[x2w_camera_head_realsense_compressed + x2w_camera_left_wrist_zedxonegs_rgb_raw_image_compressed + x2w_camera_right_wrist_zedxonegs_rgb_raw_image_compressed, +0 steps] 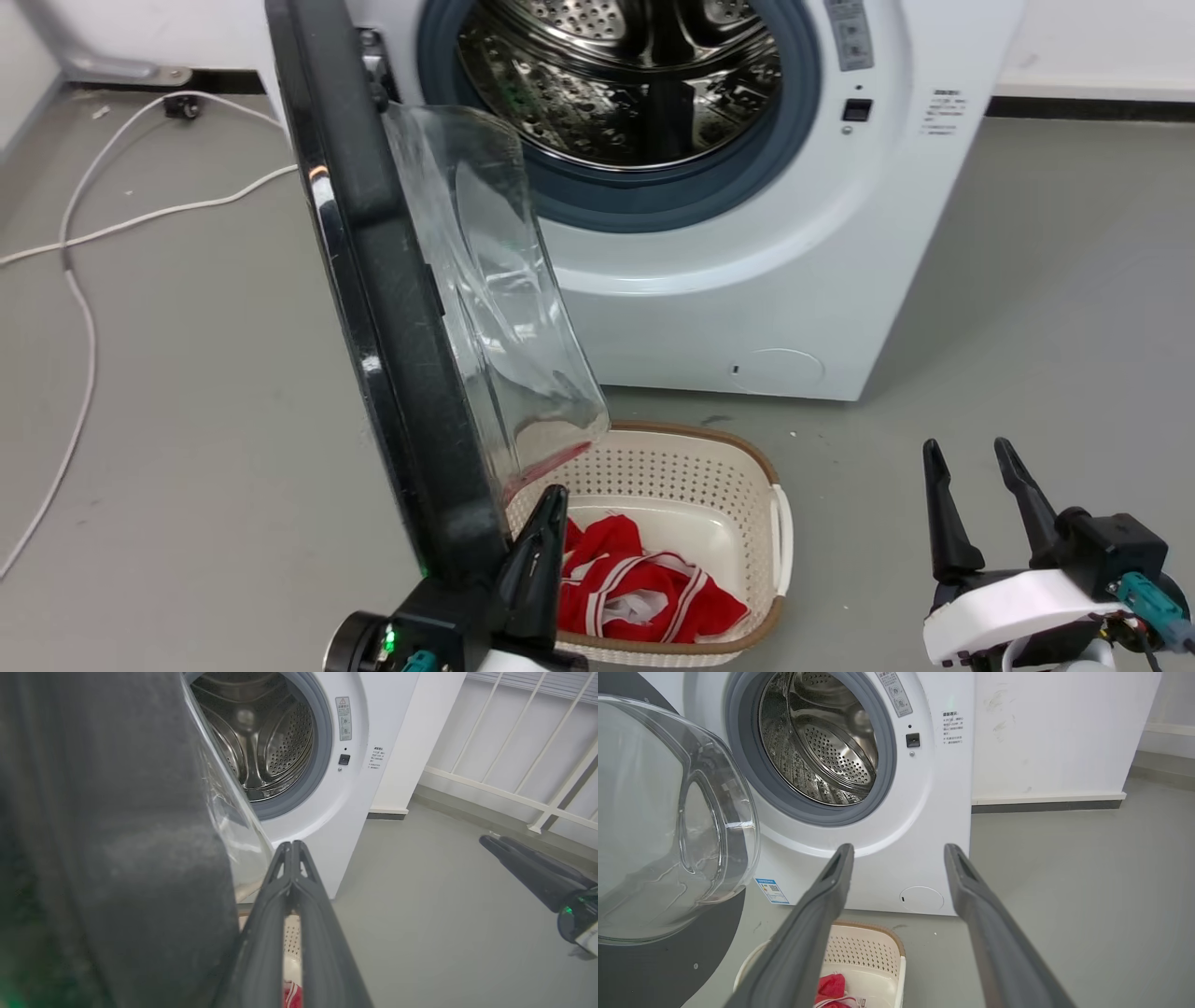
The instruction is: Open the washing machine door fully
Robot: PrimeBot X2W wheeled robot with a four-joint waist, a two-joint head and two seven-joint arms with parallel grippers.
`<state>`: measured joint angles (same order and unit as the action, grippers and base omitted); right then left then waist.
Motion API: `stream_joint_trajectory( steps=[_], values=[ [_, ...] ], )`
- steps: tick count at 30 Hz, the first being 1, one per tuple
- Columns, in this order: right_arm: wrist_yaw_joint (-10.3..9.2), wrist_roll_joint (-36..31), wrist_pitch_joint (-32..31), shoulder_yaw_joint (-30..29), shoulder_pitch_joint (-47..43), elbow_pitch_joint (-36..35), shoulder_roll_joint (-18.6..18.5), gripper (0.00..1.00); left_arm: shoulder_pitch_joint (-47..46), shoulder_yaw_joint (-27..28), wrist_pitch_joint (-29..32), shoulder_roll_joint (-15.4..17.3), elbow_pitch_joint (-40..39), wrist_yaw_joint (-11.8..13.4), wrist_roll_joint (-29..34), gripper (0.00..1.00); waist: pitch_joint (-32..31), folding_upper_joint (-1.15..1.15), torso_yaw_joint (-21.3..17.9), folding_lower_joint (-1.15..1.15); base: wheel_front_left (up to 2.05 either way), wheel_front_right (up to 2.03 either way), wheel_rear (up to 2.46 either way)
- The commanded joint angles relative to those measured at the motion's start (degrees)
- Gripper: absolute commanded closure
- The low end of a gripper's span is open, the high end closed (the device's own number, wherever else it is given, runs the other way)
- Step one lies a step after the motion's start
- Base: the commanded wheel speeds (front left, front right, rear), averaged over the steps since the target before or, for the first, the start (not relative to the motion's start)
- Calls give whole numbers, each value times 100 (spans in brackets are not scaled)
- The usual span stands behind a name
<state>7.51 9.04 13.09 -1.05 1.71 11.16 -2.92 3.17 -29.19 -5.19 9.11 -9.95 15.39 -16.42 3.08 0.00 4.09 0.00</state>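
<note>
Left gripper (551, 509), lowest and nearest in the head view, has its two long dark fingers pressed together, tips meeting (292, 847) with nothing between them. It lies close against the inner side of the large round glossy black washing machine door (373, 280), at the door's near bottom edge; whether it touches the rim I cannot tell. The right gripper (967, 467) hangs well apart at the lower right, its fingers spread (899, 851) and empty, pointing toward the machine.

Just beyond the left gripper sits a white perforated plastic laundry basket with a brown rim (653, 457), on the grey floor (187, 420), holding a red-and-white striped garment (635, 579).

The door stands swung out, edge-on to the head camera, roughly square to the machine's front. Its disc runs from the hinge at the left of the opening toward the robot, and its clear bulging glass bowl (485, 280) faces the robot's right, over the basket. In the left wrist view the door's dark rim (117, 858) is directly left of the fingers.

Farther back is the big white boxy front-loading washing machine (747, 308), its perforated steel drum (635, 84) exposed inside a grey-blue rubber ring (653, 201), with a round white flap (777, 371) low on its front. A white cable (84, 308) trails across the floor at the far left.
</note>
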Motion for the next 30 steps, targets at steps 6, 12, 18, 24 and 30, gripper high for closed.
stream_joint_trajectory(
  steps=[6,12,18,24,30],
  values=[
    [-4,-175,-44,-76,-127,-129,8,0,207,229,59,204,-263,197,1,100,19,0,502,0,0,0,0],
    [-3,-161,-82,-126,-156,-247,7,0,330,491,-5,330,-455,335,-77,100,54,0,852,0,0,0,0],
    [-3,-219,-93,-131,-114,-374,7,0,316,957,-145,488,-539,413,-281,100,177,0,1141,0,0,0,0],
    [-4,-277,-182,-92,2,-580,7,0,105,1505,-340,750,-388,350,-511,100,324,0,1289,0,0,0,0],
    [-4,-328,-313,-73,85,-814,8,0,-193,2188,-559,980,-117,308,-854,100,559,0,1314,0,0,0,0]
  ],
)
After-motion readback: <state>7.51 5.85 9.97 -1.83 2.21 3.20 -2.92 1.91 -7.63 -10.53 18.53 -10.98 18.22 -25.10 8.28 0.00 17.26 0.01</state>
